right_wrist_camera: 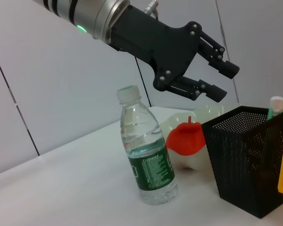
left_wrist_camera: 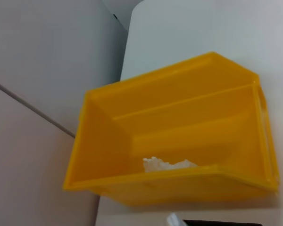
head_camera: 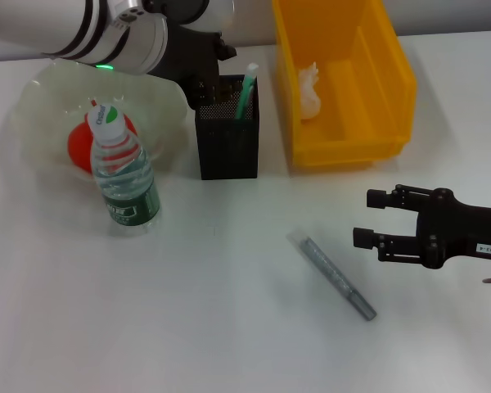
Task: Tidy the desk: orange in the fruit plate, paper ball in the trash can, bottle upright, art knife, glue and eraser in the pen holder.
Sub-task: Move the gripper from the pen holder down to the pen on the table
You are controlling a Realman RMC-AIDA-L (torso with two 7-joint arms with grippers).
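Grey metal art knife lies flat on the white desk, near side, just left of your right tool, whose jaws stand apart and hold nothing. It is thin and low, so a shallow pinch could skid it or scrape the desk. Left tool hangs released above the black mesh pen holder; drop it carelessly and you tip the holder or hit the green-capped stick inside. Bottle is upright just left of the holder, so a wide swing knocks it over. Orange sits in the fruit plate, paper ball in the yellow trash can. Eraser not visible.
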